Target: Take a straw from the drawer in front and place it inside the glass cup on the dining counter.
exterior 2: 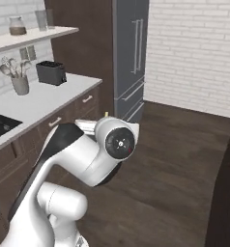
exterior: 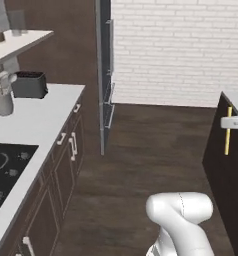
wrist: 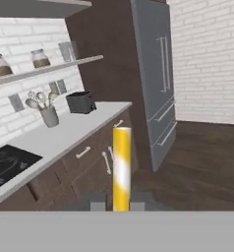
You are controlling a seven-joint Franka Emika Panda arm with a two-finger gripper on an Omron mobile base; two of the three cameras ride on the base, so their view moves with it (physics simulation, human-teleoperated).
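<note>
My gripper (wrist: 117,205) is shut on the yellow straw (wrist: 122,166), which stands up between the two dark fingertips (wrist: 98,205) in the hand view. The left base view has the straw (exterior: 227,131) hanging upright in the gripper (exterior: 229,122) at the far right. There it is against the dark brown side of the dining counter (exterior: 222,167), just below the counter's white top. A sliver of the straw (exterior 2: 106,114) peeks over the arm in the right base view. The glass cup is on the wall shelf. Drawer fronts (wrist: 83,152) under the worktop are shut; I cannot tell which is the task's drawer.
The white worktop (exterior: 38,117) on the left carries a black toaster (exterior: 29,84), a utensil pot (exterior: 2,101) and a cooktop (exterior: 3,167). A steel fridge (exterior 2: 131,53) stands at its far end. Dark wooden floor (exterior: 146,160) lies open between worktop and dining counter.
</note>
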